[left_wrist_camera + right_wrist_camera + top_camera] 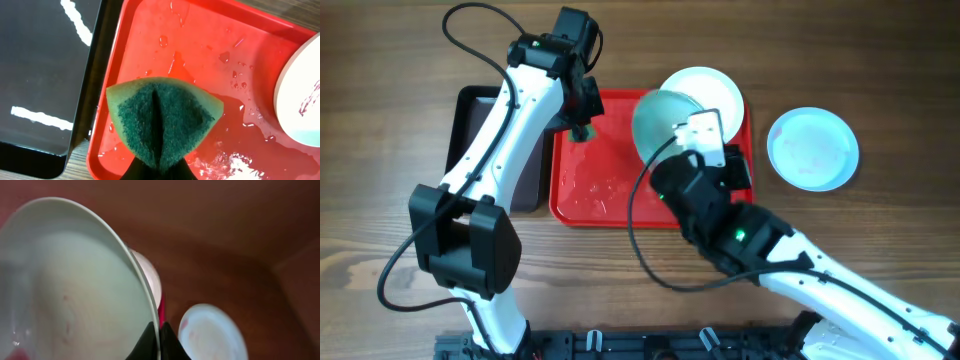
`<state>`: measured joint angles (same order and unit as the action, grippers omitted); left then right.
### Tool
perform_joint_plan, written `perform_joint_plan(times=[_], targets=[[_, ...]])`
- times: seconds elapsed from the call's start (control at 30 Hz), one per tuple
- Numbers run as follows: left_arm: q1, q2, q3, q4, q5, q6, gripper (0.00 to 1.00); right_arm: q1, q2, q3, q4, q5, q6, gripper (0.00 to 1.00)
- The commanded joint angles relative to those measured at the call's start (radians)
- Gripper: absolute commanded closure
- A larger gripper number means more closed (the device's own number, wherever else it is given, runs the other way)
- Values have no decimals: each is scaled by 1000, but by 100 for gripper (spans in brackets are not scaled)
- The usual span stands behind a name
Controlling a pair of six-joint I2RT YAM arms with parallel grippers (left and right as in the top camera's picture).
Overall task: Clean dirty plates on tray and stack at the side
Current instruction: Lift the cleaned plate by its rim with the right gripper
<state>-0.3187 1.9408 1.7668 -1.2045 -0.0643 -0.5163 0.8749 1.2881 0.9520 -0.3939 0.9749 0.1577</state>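
My right gripper [159, 341] is shut on the rim of a pale mint plate [65, 290], which it holds tilted on edge over the right half of the red tray [595, 195]. This plate [660, 122] shows faint reddish marks. A white plate [718, 88] with dark red smears lies at the tray's far right corner, also seen as the white plate [300, 95]. Another pale blue plate [812, 148] rests on the table to the right of the tray. My left gripper [159, 169] is shut on a folded green sponge [160, 117], hovering over the tray's wet left part [200, 45].
A narrow black tray [480, 130] lies against the red tray's left side, under the left arm. Water drops and puddles cover the red tray floor [235, 155]. Bare wooden table [880, 70] surrounds the trays.
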Motion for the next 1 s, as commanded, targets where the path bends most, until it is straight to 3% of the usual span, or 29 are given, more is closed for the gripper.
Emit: perform_joint_plan(times=[0.0,0.17,0.37,0.97], targets=[[-5,-23,19,3,8,12,96,55,-20,0,107,239,-201,96],[-5,-23,19,3,8,12,96,97,-20,0,317,350,-478,96],[-5,-23,19,3,8,12,96,107,-20,0,465,387,-663,96],[-5,-23,17,-1,8,12,96,108,-20,0,506,390,-677,96]])
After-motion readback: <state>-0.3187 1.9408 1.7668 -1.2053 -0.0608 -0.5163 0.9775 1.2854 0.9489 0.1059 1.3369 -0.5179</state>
